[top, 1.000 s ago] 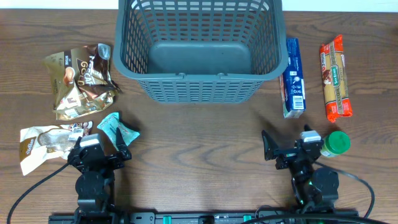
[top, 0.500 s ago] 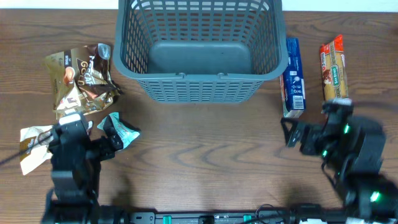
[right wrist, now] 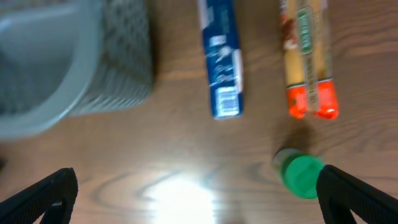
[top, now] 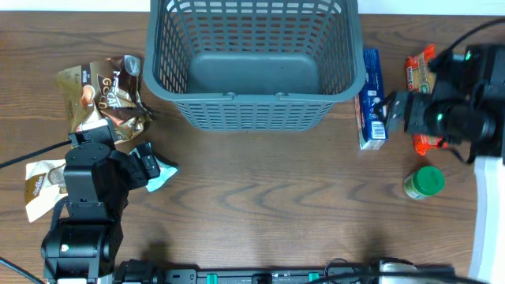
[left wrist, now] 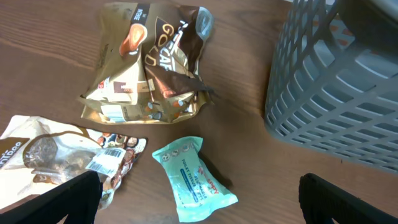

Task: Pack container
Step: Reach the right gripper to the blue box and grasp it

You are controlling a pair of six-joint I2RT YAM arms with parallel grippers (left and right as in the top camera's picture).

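The container is a dark grey slotted basket (top: pixel 252 96) at the back middle, empty; it also shows in the left wrist view (left wrist: pixel 336 81) and the right wrist view (right wrist: pixel 62 68). My left gripper (top: pixel 147 167) is open and empty, hovering over a teal tissue pack (top: pixel 161 167) (left wrist: pixel 193 180); its fingers (left wrist: pixel 208 200) straddle the pack from above. My right gripper (top: pixel 393 110) is open and empty, raised over the table (right wrist: pixel 199 199) next to a blue box (top: pixel 372 99) (right wrist: pixel 221 59).
A gold coffee bag (top: pixel 102 99) (left wrist: pixel 149 62) and a clear snack bag (top: pixel 39 185) (left wrist: pixel 56 155) lie at the left. An orange packet (top: pixel 426 142) (right wrist: pixel 308 62) is partly under the right arm. A green-lidded jar (top: pixel 424 182) (right wrist: pixel 301 174) stands at the front right.
Both arms have risen from the front edge. The left stayed over the tissue pack. The right swung back and right, over the blue box and orange packet, uncovering the jar.
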